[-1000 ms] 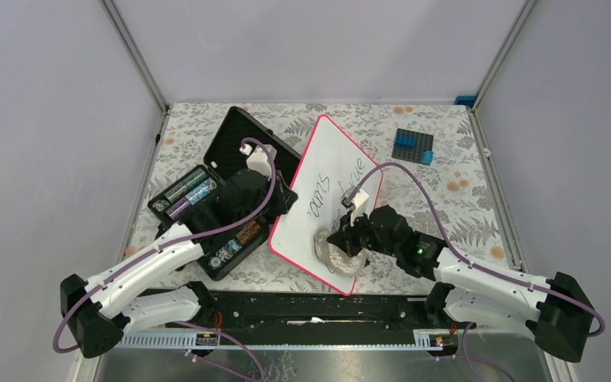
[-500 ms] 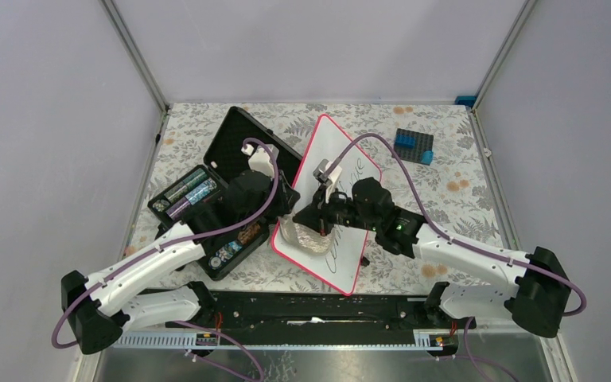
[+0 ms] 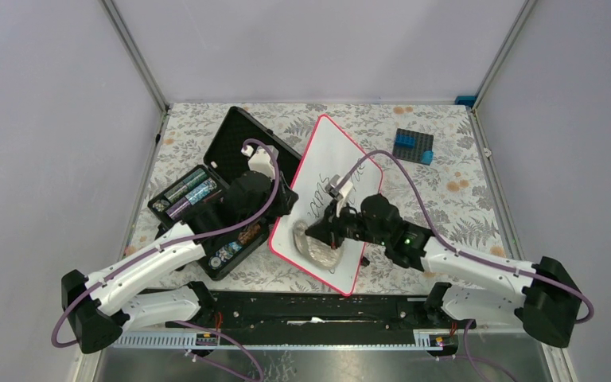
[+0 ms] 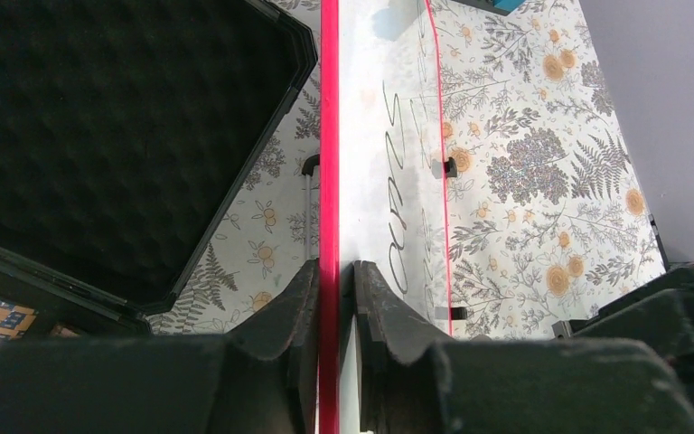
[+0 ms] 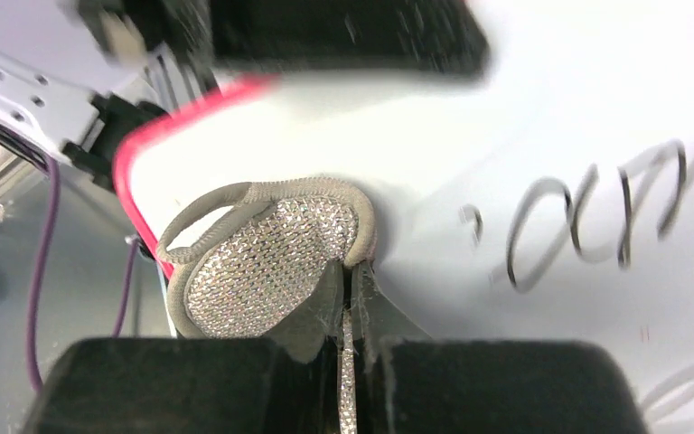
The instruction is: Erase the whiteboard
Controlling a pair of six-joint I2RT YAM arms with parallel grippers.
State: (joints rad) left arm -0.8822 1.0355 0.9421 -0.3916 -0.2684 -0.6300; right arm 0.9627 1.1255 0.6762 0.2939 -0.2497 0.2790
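The whiteboard (image 3: 328,163), white with a red-pink rim, lies slanted on the table with black handwriting (image 3: 316,204) across its middle. My left gripper (image 3: 283,208) is shut on its left rim; in the left wrist view the red rim (image 4: 329,136) runs between the fingers (image 4: 335,280). My right gripper (image 3: 321,233) is shut on a glittery silver-grey cloth pad (image 3: 317,249) and presses it on the board's near left part. The right wrist view shows the pad (image 5: 271,262) pinched at its edge by the gripper (image 5: 351,282), with handwriting (image 5: 587,217) to its right.
An open black foam-lined case (image 3: 241,143) with batteries (image 3: 191,193) lies left of the board, under my left arm. A blue block on a black studded plate (image 3: 412,146) sits at the back right. Metal frame posts stand at the table's far corners.
My right gripper swept the pad left across the board's near end to its left rim, then came back a little to the right. The left gripper kept its hold on the rim.
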